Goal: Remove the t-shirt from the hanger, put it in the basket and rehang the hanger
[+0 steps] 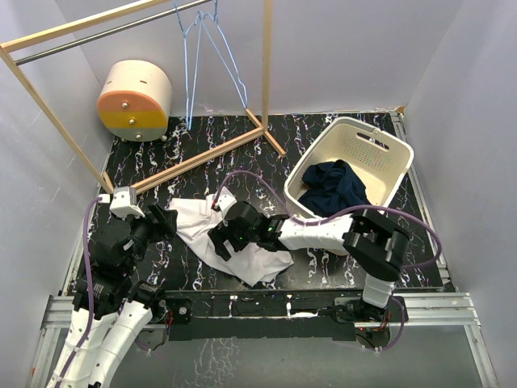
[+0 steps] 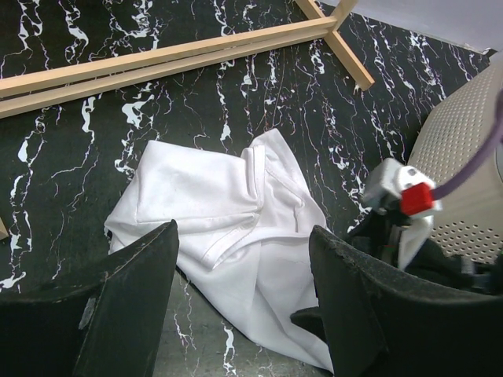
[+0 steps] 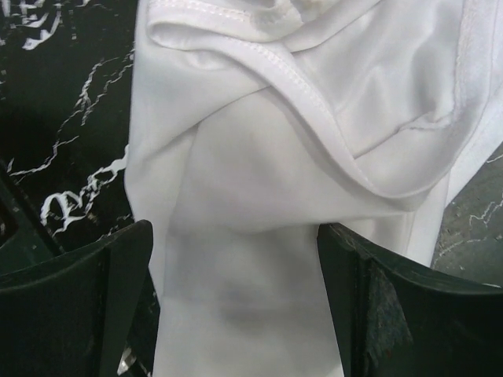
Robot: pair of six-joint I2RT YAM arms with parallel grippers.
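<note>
The white t-shirt (image 1: 260,260) lies crumpled on the black marbled table, off any hanger. Pale blue wire hangers (image 1: 212,48) hang bare on the rail at the back. My right gripper (image 1: 220,242) is low over the shirt's middle, jaws wide open. In the right wrist view the white fabric (image 3: 299,118) fills the gap of that gripper (image 3: 234,236) without being pinched. My left gripper (image 1: 166,220) is open just left of the shirt. In the left wrist view it (image 2: 242,236) hovers over the shirt's near edge (image 2: 212,204).
A cream laundry basket (image 1: 380,149) holding a dark navy garment (image 1: 333,187) stands at the right. The wooden rack's base (image 1: 202,158) crosses the table behind the shirt. A cream and orange drum (image 1: 136,99) lies at the back left. The right arm (image 2: 401,204) shows in the left wrist view.
</note>
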